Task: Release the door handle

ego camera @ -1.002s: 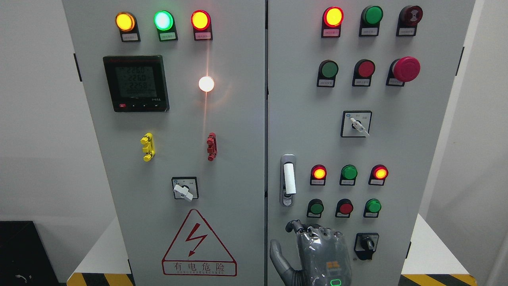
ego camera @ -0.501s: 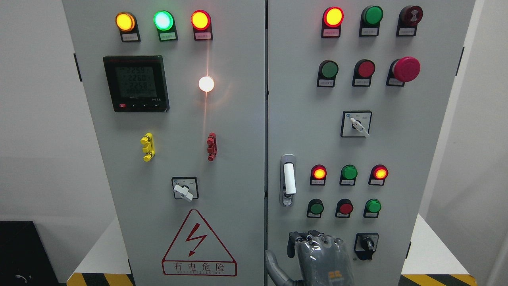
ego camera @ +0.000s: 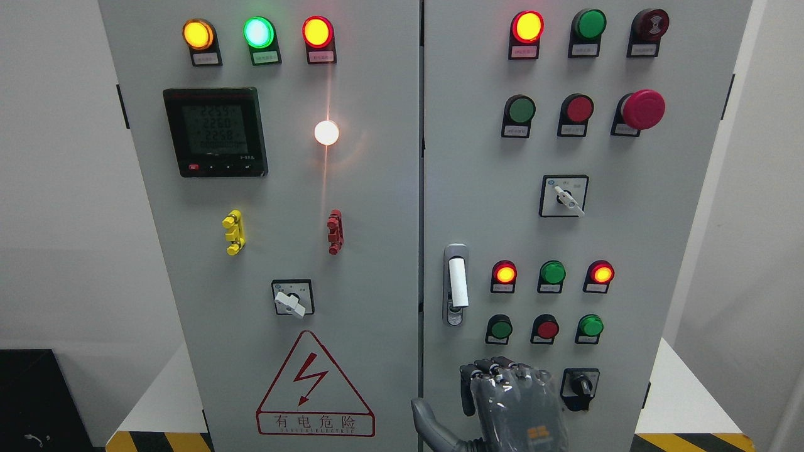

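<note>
The door handle (ego camera: 458,282) is a white upright lever in a silver housing with a keyhole below it, at the left edge of the grey cabinet's right door (ego camera: 477,188). My right hand (ego camera: 509,402) comes up from the bottom edge, back toward the camera, below the handle and apart from it. Its fingers (ego camera: 496,370) are loosely bent toward the door and hold nothing. The thumb (ego camera: 427,417) sticks out to the left, over the gap between the doors. The left arm is out of view.
Lit and unlit round buttons (ego camera: 548,326) sit right of the handle. A black rotary switch (ego camera: 579,386) is close to the hand's right side. The left door holds a meter (ego camera: 215,132), a white selector switch (ego camera: 291,301) and a hazard triangle (ego camera: 314,389).
My right hand has shifted slightly and is still below the handle. Its thumb now sticks out farther to the left. The handle has not moved.
</note>
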Available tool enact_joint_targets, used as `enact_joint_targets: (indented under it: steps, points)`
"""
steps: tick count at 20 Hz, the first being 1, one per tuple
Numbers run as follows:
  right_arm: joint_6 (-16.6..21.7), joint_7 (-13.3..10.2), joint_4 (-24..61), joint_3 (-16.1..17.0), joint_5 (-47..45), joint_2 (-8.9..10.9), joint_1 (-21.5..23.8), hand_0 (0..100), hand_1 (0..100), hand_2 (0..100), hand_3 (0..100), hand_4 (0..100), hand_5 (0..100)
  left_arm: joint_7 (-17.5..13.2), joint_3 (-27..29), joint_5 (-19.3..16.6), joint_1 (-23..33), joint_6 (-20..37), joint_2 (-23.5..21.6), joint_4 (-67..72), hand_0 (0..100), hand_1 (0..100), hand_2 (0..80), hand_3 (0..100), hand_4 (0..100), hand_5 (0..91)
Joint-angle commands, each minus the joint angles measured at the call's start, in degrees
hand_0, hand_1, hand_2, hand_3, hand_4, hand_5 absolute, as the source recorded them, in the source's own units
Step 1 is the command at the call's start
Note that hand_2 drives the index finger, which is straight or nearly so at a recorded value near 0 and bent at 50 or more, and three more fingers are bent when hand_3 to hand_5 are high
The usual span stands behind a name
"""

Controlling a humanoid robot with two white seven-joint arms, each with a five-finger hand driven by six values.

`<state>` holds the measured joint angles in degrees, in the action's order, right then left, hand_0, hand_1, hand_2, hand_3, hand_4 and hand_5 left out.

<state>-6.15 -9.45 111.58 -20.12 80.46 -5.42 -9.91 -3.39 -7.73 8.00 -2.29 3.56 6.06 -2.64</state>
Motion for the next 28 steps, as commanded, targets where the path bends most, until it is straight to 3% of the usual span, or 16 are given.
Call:
enact_joint_targets:
  steps: [1, 12, 19, 22, 28]
  points:
    - [-0.2, 0.7, 1.0, 0.6, 0.5, -0.12, -1.6, 18, 8, 96, 100, 100, 100, 0.0, 0.0, 0.0, 0.0, 0.0, 0.0, 0.0, 12, 56, 0.0, 0, 0, 0.0]
    - [-0.9, 1.3, -5.1, 2.1, 4.0, -0.21, -8.9, 16, 18, 98, 100, 100, 100, 0.0, 0.0, 0.0, 0.0, 0.0, 0.0, 0.0, 12, 56, 0.0, 0, 0, 0.0]
    - [-5.4, 1.4, -9.6, 2.1, 4.1, -0.29, -12.4, 17, 25, 98, 100, 100, 100, 0.0, 0.0, 0.0, 0.0, 0.0, 0.0, 0.0, 12, 56, 0.0, 0, 0, 0.0]
    - [-6.2, 2.6, -10.4, 2.2, 4.0, -0.38, -12.9, 19, 26, 98, 100, 100, 100, 0.0, 0.0, 0.0, 0.0, 0.0, 0.0, 0.0, 12, 56, 0.0, 0, 0, 0.0]
    - [-6.2, 2.8, -10.9, 2.3, 4.0, -0.64, -13.8, 20, 25, 99, 100, 100, 100, 0.0, 0.0, 0.0, 0.0, 0.0, 0.0, 0.0, 12, 56, 0.0, 0, 0, 0.0]
